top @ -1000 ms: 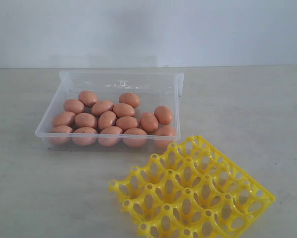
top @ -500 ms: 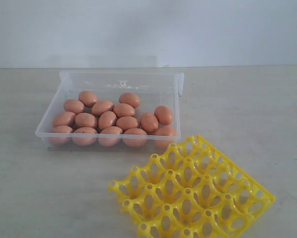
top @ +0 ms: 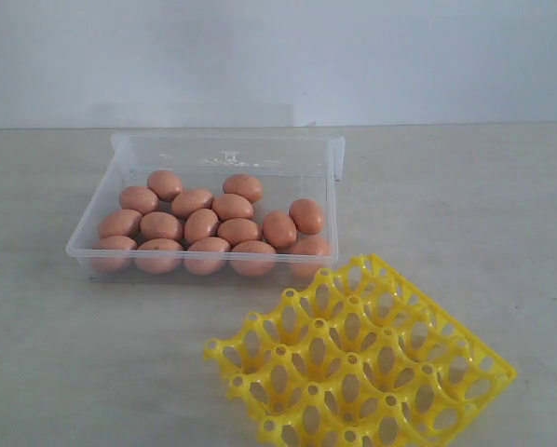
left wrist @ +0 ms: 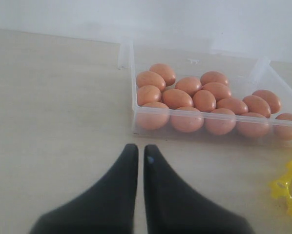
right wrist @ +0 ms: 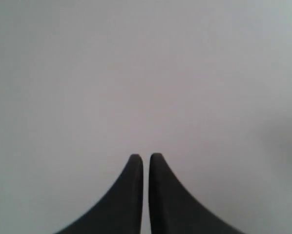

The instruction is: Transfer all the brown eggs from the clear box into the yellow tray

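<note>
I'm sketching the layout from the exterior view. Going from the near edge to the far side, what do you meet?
tray → box, with the eggs inside it → wall
</note>
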Robot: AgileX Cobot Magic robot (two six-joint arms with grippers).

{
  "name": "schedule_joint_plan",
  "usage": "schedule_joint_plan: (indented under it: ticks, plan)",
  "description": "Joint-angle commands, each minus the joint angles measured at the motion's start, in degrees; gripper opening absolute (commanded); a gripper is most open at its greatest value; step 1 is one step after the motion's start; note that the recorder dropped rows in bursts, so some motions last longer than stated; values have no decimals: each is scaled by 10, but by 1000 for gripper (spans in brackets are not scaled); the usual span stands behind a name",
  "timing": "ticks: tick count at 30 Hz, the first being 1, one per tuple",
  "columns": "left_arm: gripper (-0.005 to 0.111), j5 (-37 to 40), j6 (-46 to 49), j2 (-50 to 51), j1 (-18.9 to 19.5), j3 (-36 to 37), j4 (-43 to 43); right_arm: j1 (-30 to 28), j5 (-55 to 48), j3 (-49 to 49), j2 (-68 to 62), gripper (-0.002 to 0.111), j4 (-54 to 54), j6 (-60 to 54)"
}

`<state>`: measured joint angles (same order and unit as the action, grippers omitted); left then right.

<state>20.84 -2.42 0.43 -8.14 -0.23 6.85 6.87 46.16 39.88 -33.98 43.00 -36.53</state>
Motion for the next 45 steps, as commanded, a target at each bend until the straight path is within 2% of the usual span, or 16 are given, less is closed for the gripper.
schedule_joint_plan:
  ticks: [1,5,12,23,29,35,38,42,43,45]
  plan:
    - [4,-5,2,2,-1,2,-2,2,-144,99,-148,0,-112,-65]
    - [4,-5,2,2,-1,2,-2,2,-272,173,-263,0,-113,-65]
    - [4,-5,2,2,-1,2,-2,2,-647,256,-419,0,-112,-64]
    - [4,-5,2,2,-1,2,-2,2,-968,257,-537,0,-112,-65]
    - [4,-5,2,2,-1,2,-2,15,-998,258,-538,0,-90,-53]
    - [4,-5,2,2,-1,2,-2,69,-1000,262,-540,2,-108,-71]
    - [4,-5,2,2,-1,2,-2,103,-984,278,-544,15,-146,-69]
    - [4,-5,2,2,-1,2,-2,133,-951,325,-564,41,-205,-10]
    - [4,-5,2,2,-1,2,-2,138,-938,341,-571,46,-216,21]
    - [4,-5,2,2,-1,2,-2,138,-922,375,-590,47,-218,79]
